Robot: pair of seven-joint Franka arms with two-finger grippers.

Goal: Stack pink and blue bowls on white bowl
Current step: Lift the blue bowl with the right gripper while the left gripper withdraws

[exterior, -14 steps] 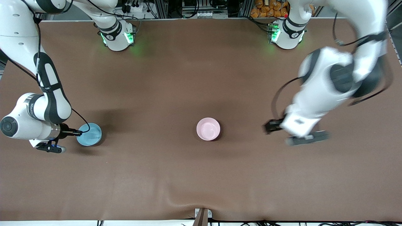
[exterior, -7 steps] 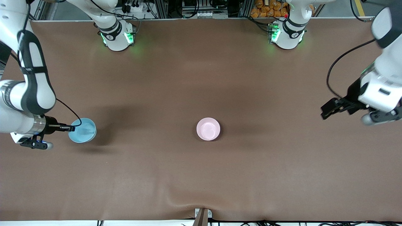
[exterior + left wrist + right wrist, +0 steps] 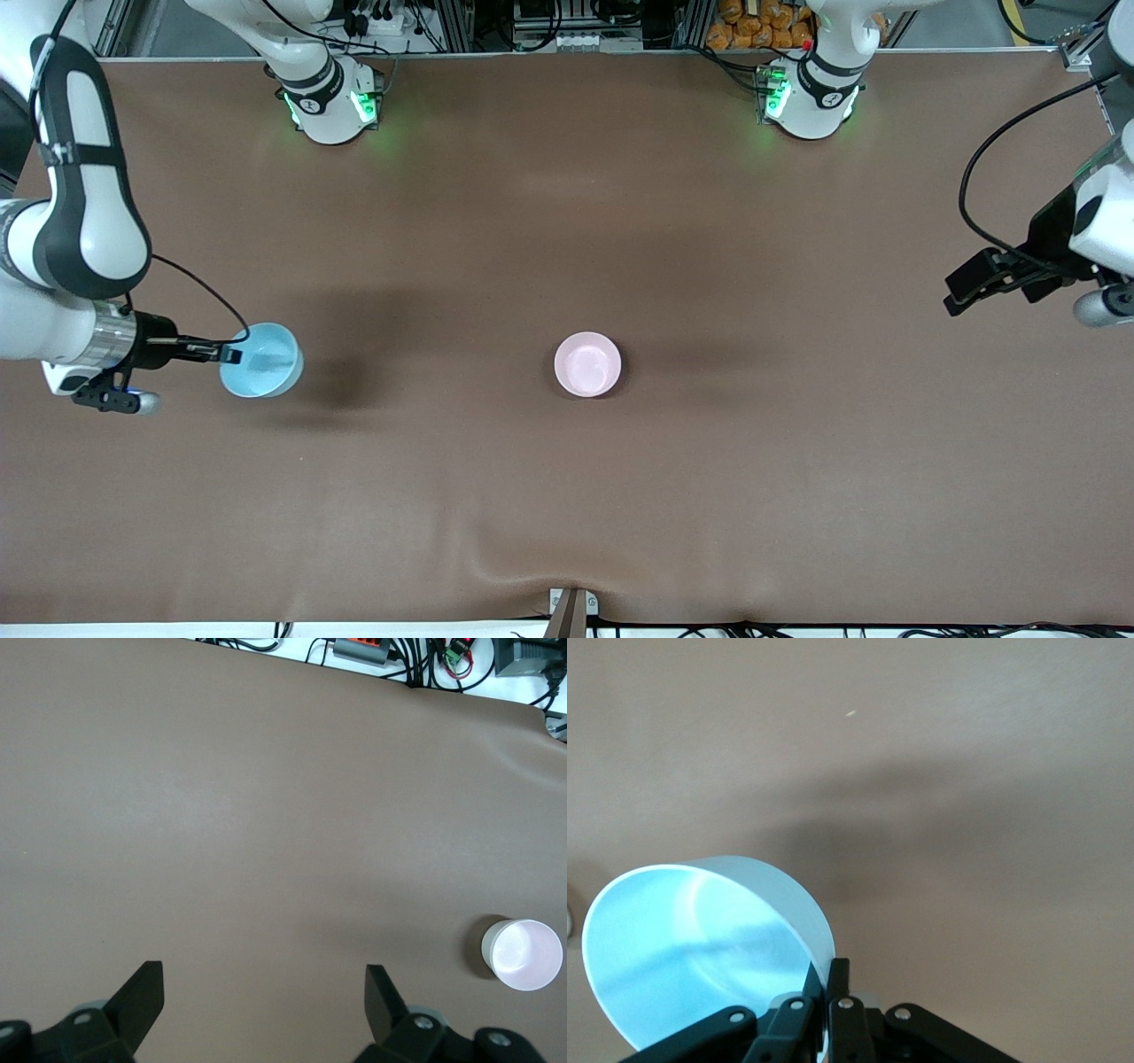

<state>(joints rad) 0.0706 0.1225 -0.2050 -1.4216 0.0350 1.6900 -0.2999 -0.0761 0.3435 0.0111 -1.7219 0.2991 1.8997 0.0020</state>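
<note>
The light blue bowl (image 3: 262,361) hangs tilted over the table at the right arm's end, casting a shadow beside it. My right gripper (image 3: 232,355) is shut on its rim. In the right wrist view the blue bowl (image 3: 691,948) fills the lower part, with the right gripper (image 3: 828,979) pinching its wall. The pink bowl (image 3: 587,364) stands upright at the table's middle and shows small in the left wrist view (image 3: 522,954). No white bowl shows on its own. My left gripper (image 3: 961,297) hangs open and empty over the left arm's end, its fingers wide apart (image 3: 263,997).
A brown cloth (image 3: 567,496) covers the whole table, with a slight wrinkle near its front edge. Both arm bases (image 3: 330,97) stand along the edge farthest from the front camera. Cables and gear (image 3: 381,651) lie past the table's edge.
My right gripper lifted the blue bowl off the table and shifted it a little toward the middle. My left arm swung away from the pink bowl to the left arm's end.
</note>
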